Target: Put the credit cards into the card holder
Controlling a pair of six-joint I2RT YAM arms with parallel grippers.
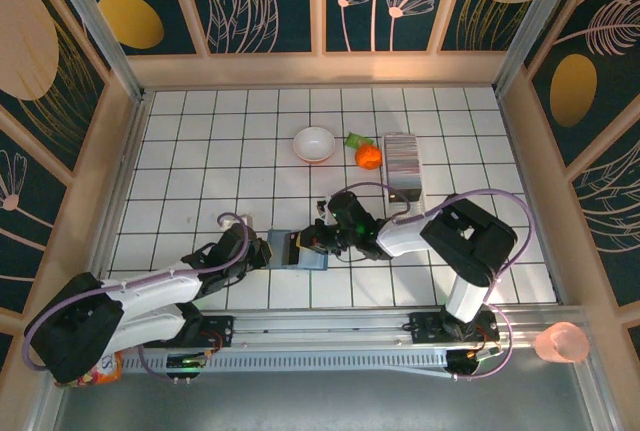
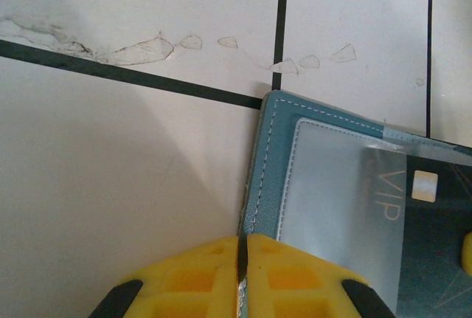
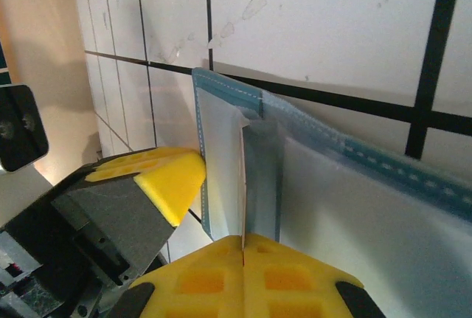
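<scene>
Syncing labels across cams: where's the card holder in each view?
Top external: card holder low centre, between left claw and right claw.
Left wrist: lower right, stitched corner mid-frame, VIP-marked credit card inside.
Right wrist: centre to right, teal stitched edge running diagonally.
Shared landmark: the left claw pinching the holder's edge; its yellow pads sit at the left wrist view's bottom and the right wrist view's lower left.

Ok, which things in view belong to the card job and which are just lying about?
Job: card holder, credit card stack, dark VIP card in the holder's pocket.
Lying about: white bowl, orange toy, pink cup at the near right corner.
</scene>
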